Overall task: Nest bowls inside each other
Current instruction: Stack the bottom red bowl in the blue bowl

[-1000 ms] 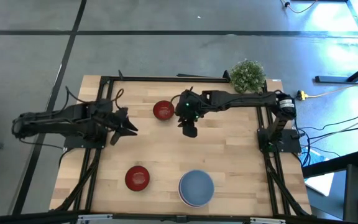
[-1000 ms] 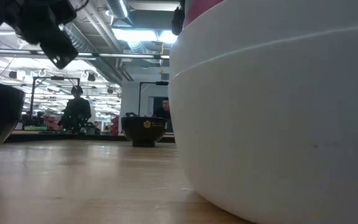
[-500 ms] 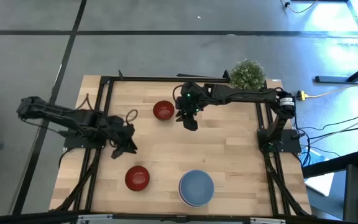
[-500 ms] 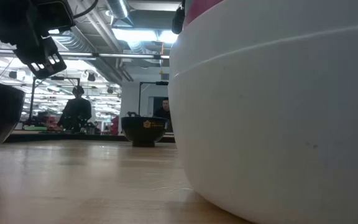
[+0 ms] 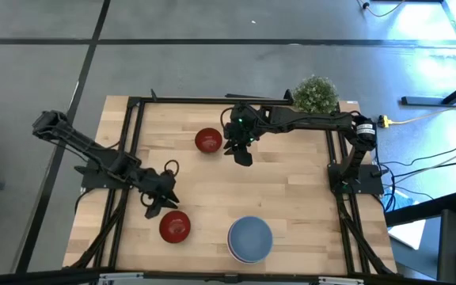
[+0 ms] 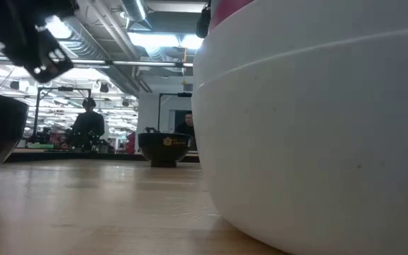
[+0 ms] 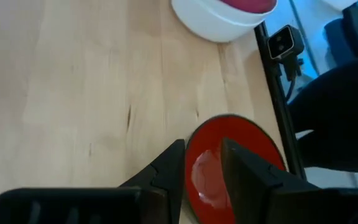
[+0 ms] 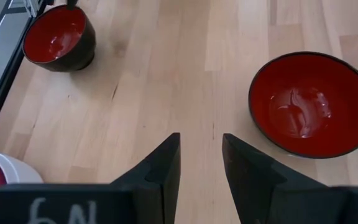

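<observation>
We see the wooden surface (image 5: 212,198) first, framed by black rails. On its near edge sits the stack of larger bowls (image 5: 250,238), with the blue bowl (image 5: 249,235) on top from above; in the low view the stack's white bowl (image 6: 317,134) fills most of the frame with a magenta-pink rim (image 6: 227,8) showing above it. In the left wrist view the same white bowl holds the pink one.

Next we find the two smaller dark red bowls. One dark red bowl (image 5: 175,226) lies near the front, left of the stack; the other dark red bowl (image 5: 207,140) stands toward the far side of the surface.

The left end effector (image 5: 162,204) hangs just above and beside the near red bowl, its fingers (image 7: 166,174) parted and gripping nothing, both above the bowl's rim. The right end effector (image 5: 241,152) hovers just beside the far red bowl, fingers (image 8: 160,168) spread apart, empty.

A small green potted plant (image 5: 316,96) stands at the far right corner.
</observation>
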Robot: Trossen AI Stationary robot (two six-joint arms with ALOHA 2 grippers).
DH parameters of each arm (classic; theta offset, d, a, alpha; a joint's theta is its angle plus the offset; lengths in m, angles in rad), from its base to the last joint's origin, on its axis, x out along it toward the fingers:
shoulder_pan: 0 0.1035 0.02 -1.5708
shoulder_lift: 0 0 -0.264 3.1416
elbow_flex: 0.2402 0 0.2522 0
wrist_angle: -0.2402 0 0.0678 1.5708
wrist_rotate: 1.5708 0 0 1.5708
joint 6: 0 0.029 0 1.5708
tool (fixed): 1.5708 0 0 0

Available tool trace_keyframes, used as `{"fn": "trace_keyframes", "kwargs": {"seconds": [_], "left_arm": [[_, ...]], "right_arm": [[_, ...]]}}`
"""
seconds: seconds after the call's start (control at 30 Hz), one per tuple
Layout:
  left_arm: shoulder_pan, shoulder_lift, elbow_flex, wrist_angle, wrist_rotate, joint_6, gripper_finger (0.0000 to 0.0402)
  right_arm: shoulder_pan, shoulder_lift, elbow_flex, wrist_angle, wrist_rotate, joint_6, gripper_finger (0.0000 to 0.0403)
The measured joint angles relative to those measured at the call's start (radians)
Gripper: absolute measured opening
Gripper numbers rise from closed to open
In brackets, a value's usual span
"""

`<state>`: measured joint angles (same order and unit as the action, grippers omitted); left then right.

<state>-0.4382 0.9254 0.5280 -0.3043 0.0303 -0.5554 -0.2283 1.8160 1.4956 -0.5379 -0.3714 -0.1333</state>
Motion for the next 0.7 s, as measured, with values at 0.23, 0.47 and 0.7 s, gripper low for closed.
{"fn": "trace_keyframes", "kwargs": {"seconds": [0.23,0.47,0.7], "left_arm": [[-0.067,0.094,0.115,-0.128,-0.092,-0.018,0.0099],[-0.096,0.203,0.161,-0.158,-0.09,-0.044,0.0099],[-0.121,0.257,0.161,-0.158,-0.065,-0.112,0.0099]], "right_arm": [[0.0,0.0,0.0,0.003,0.0,-0.003,0.012],[0.0,0.0,0.0,0.015,-0.023,-0.005,0.012],[0.0,0.0,0.0,0.022,-0.024,-0.007,0.012]]}}
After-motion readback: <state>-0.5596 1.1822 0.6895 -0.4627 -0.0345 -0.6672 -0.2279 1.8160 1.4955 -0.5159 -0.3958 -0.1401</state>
